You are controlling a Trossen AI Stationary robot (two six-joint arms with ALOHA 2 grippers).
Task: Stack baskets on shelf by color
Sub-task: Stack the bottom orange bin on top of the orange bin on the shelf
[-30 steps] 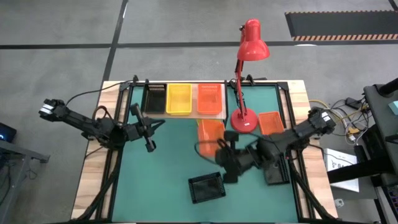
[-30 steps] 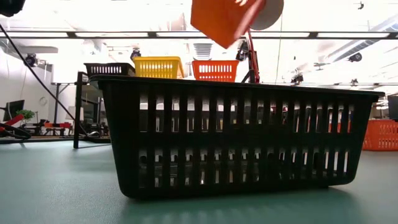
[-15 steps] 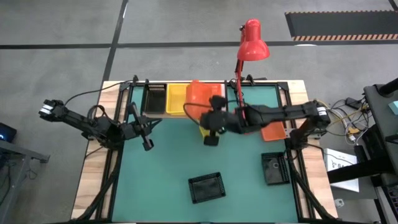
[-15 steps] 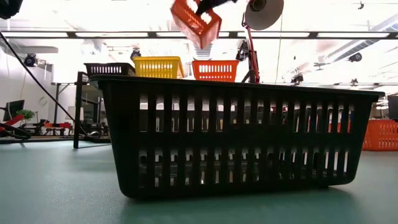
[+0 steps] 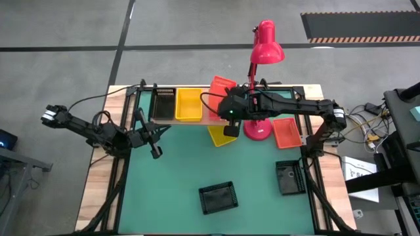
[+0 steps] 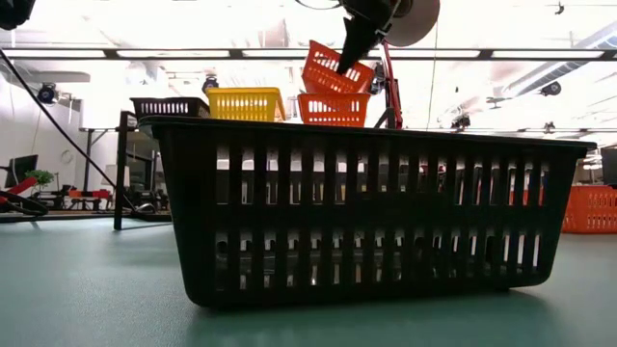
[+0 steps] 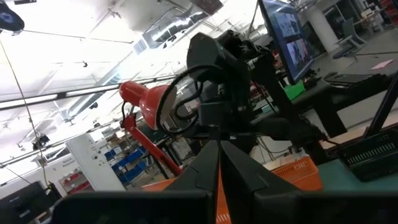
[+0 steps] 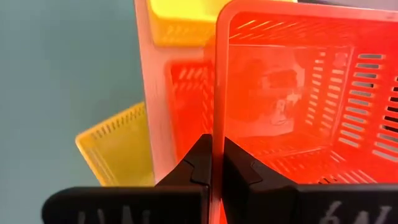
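My right gripper [image 5: 224, 102] is shut on an orange-red basket [image 5: 221, 88], holding it tilted over the right end of the light-wood shelf [image 5: 211, 120]. Below the held one, another orange-red basket [image 6: 333, 109] stands on the shelf. To its left a yellow basket [image 5: 189, 105] and a black basket [image 5: 163, 103] also stand on the shelf. My left gripper [image 5: 156, 149] waits shut with nothing in it over the table's left side. My right gripper pinches one side wall of the orange-red basket at its rim [image 8: 215, 127], one finger inside the basket and one outside. The fingers slant down toward the table's left side. The basket is lifted clear and tilted [image 6: 331, 69] above the orange-red one on the shelf.
On the green table lie a yellow basket [image 5: 218, 136], an orange-red basket [image 5: 286, 132] and two black baskets [image 5: 217, 197] [image 5: 289, 177]. A red desk lamp stands with its round base [image 5: 257, 128] right of the shelf; its head [image 5: 266, 44] rises over the far edge.
My right gripper has swung from the middle of the table toward the far edge with the orange-red basket, which stays lifted and tilted and now hangs over the shelf's right end, just above the orange-red basket there.
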